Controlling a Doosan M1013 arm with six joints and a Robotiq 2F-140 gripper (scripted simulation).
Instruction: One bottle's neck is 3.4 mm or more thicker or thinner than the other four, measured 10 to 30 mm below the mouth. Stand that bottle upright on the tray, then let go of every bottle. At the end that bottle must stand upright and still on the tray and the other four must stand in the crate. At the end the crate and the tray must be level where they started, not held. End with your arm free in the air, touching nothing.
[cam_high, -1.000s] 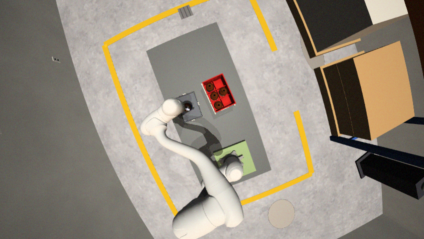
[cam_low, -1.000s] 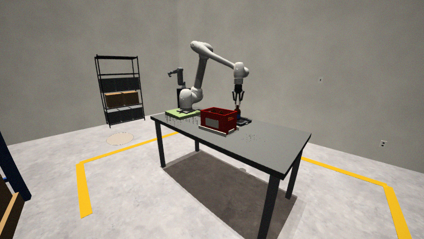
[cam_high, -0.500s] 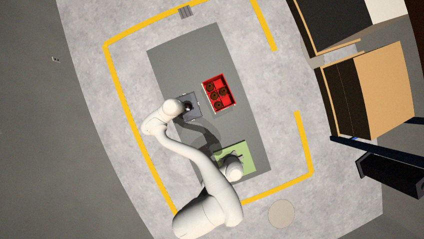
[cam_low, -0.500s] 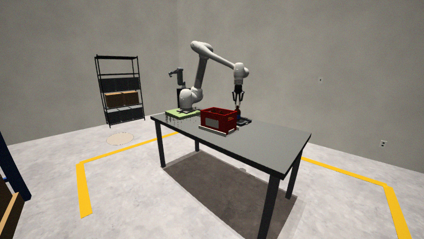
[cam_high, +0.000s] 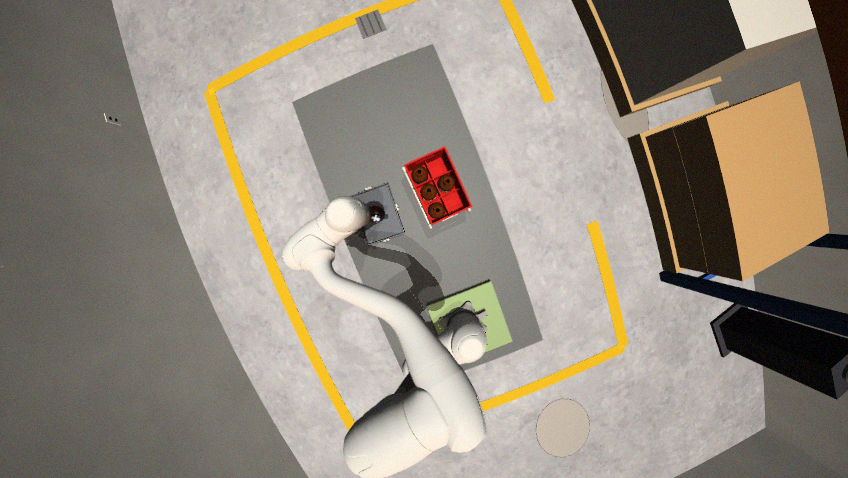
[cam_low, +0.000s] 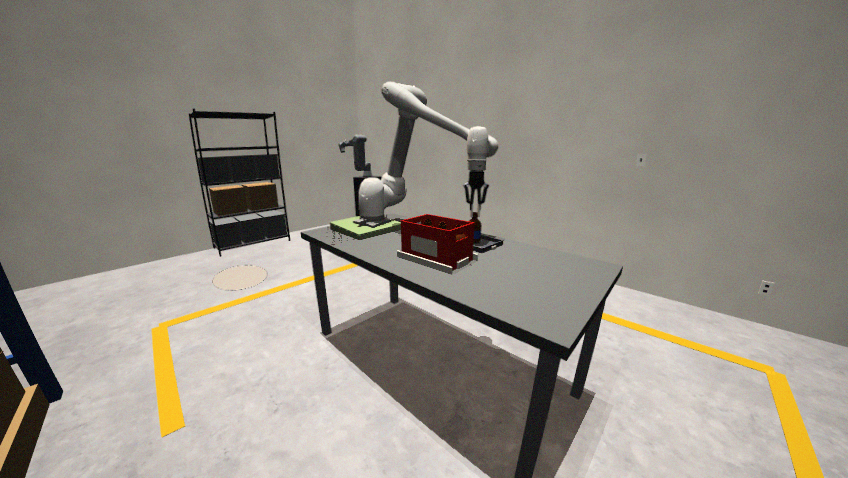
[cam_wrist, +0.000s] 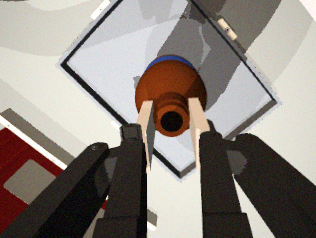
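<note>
Now the gripper (cam_low: 475, 212) (cam_wrist: 171, 114) is closed on the neck of the brown bottle (cam_high: 375, 213) (cam_low: 476, 228) (cam_wrist: 170, 87) over the tray (cam_high: 391, 222) (cam_low: 491, 244) (cam_wrist: 107, 57), so this looks like the setting-down step, and next it should stand flat before the fingers gently let go.

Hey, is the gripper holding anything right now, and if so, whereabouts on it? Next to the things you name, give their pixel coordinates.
Yes: the gripper (cam_low: 475, 212) (cam_wrist: 171, 114) is shut on a brown bottle (cam_high: 375, 213) (cam_low: 476, 228) (cam_wrist: 170, 82), by its neck.
</note>
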